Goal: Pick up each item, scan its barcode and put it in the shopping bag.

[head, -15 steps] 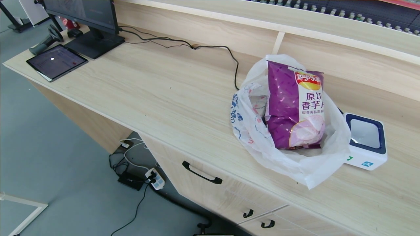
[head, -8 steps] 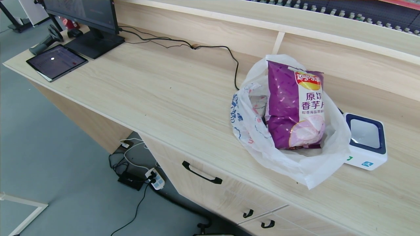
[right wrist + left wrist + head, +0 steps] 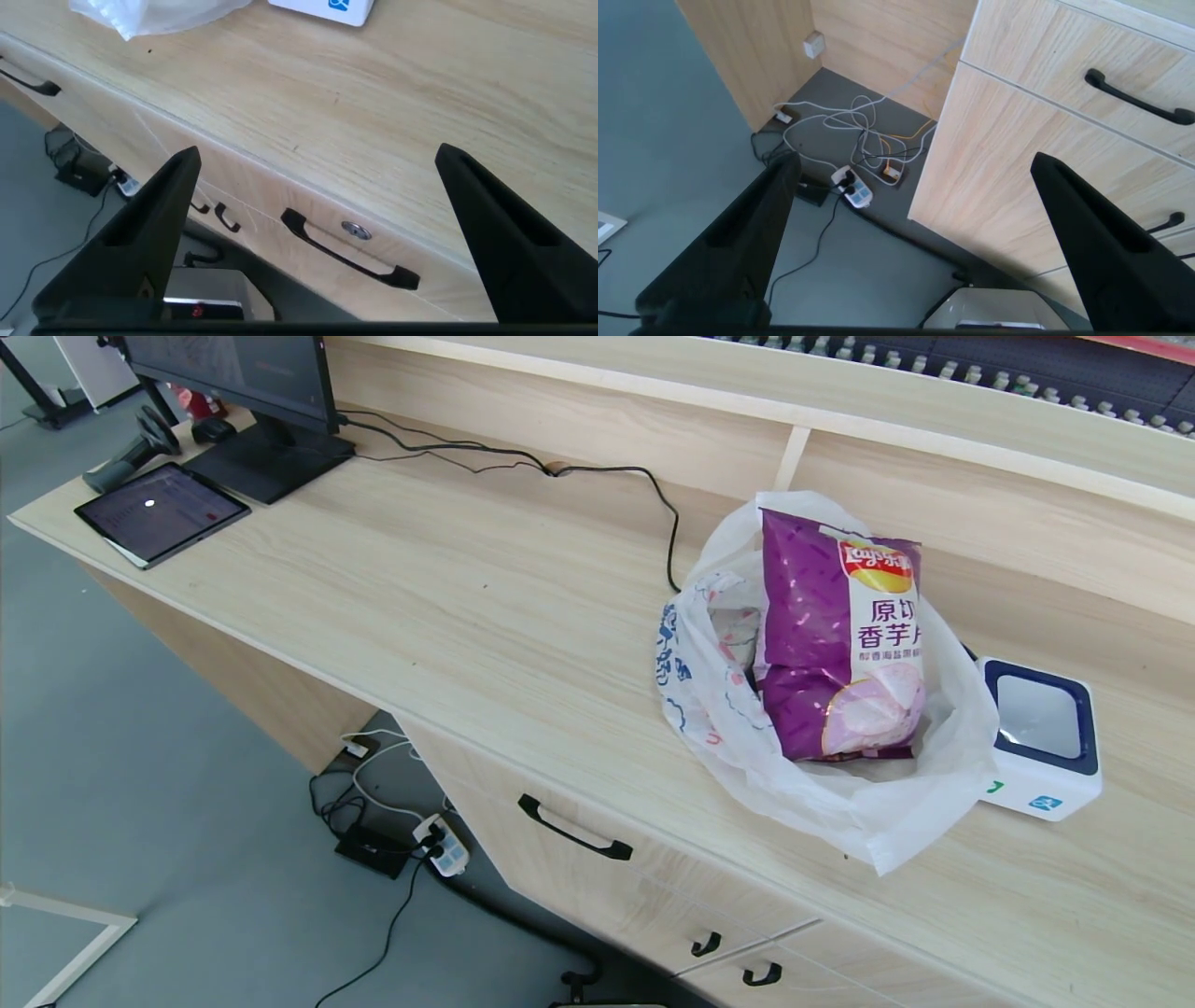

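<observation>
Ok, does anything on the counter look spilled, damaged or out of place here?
Nothing spilled or damaged. The purple chip packet sits in the white shopping bag with its top poking out, beside the scanner.

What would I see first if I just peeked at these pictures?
The big purple chip bag grabs the eye first, poking out of the white shopping bag on the wooden counter. Right beside it, on the robot's right, sits a white-and-blue scanner box; a tablet lies at the counter's far left end.

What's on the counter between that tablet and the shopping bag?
Nothing: in the head view, the counter is bare wood from tablet to shopping bag; a black cable runs farther back.
</observation>
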Tool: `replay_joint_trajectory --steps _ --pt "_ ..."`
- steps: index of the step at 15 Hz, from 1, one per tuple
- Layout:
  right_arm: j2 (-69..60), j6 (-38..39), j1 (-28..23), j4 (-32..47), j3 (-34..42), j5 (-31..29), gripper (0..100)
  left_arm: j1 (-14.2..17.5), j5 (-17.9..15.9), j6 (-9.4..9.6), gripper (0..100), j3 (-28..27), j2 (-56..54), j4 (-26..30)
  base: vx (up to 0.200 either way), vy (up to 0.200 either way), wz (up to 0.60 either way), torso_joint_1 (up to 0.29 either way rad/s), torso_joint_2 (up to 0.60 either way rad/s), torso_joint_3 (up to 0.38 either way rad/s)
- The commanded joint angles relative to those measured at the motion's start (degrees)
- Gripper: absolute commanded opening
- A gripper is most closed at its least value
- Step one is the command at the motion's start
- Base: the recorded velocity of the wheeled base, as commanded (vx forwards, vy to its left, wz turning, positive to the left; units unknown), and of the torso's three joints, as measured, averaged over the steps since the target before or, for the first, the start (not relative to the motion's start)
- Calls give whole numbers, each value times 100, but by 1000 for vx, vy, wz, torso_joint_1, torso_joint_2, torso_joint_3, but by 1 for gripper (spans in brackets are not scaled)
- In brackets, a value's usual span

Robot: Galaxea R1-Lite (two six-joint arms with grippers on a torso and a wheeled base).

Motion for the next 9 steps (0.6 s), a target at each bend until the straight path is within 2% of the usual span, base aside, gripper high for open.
replay_joint_trajectory --steps 1,9 --pt "9 -19 -2 -4 5 4 100 5 -1 -6 100 0 -2 1 0 0 0 0 0 0" --pt "9 -36 -2 -4 5 4 100 5 -1 -15 100 0 -2 1 0 0 0 0 0 0"
